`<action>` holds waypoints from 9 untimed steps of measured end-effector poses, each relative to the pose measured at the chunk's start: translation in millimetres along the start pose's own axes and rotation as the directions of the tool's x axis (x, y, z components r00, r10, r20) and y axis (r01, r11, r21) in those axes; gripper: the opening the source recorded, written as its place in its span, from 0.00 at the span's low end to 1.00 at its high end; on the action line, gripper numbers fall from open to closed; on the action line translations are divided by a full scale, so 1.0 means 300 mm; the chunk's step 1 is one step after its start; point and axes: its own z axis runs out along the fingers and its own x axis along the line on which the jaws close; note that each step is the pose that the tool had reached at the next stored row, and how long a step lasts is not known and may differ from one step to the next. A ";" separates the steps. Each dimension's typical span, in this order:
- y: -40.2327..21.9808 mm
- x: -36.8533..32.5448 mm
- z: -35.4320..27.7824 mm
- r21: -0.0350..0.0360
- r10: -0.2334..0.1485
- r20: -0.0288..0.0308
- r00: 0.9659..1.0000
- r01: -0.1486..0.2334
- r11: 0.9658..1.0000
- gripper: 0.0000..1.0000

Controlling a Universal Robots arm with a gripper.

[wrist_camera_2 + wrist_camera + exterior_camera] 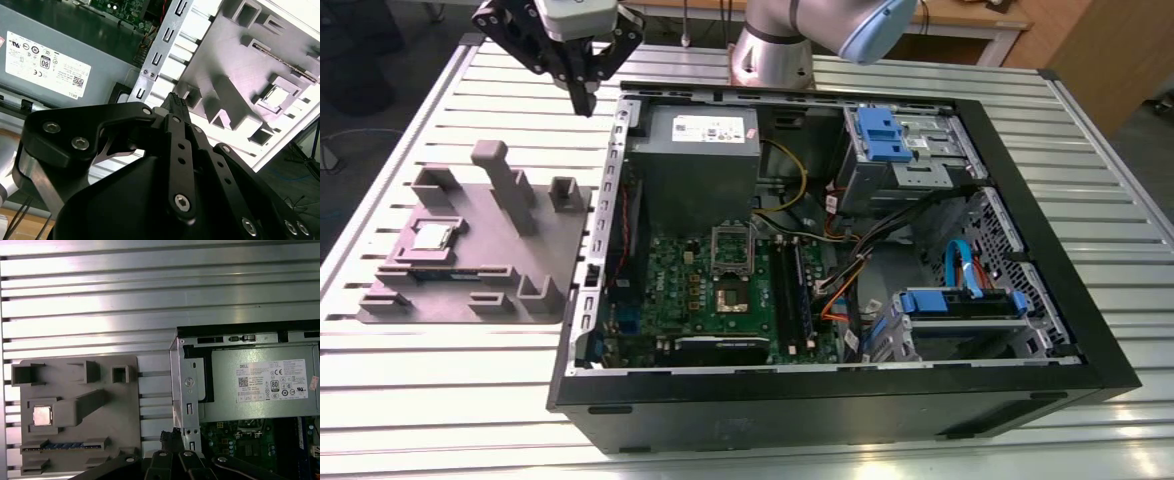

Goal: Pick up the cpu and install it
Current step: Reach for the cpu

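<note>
The cpu (pixel 430 237) is a small silvery square chip lying flat in a recess of the grey moulded tray (pixel 487 270), at the exterior view's left. Both wrist views show the cpu (pixel 42 415) (pixel 275 96) resting in the tray (pixel 115 415) (pixel 230 60). My gripper (pixel 586 102) hangs high above the table near the computer case's back left corner, well away from the chip. Its black fingers (pixel 175 102) meet at the tips and hold nothing. On the green motherboard sits the metal-framed socket (pixel 731 296) with a dark centre.
The open black computer case (pixel 1067 300) fills the middle of the slatted metal table (pixel 427 400). Inside it are a grey power supply box (pixel 700 160) with a white label, blue drive brackets (pixel 881 130) and loose cables (pixel 854 270). Upright posts (pixel 494 165) rise from the tray.
</note>
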 end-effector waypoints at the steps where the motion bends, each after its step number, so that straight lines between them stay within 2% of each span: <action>1: 0.000 0.001 0.000 0.000 0.000 0.000 1.000 0.000 1.000 0.10; 9: -0.001 0.010 0.000 0.000 0.000 0.000 1.000 0.000 1.000 0.10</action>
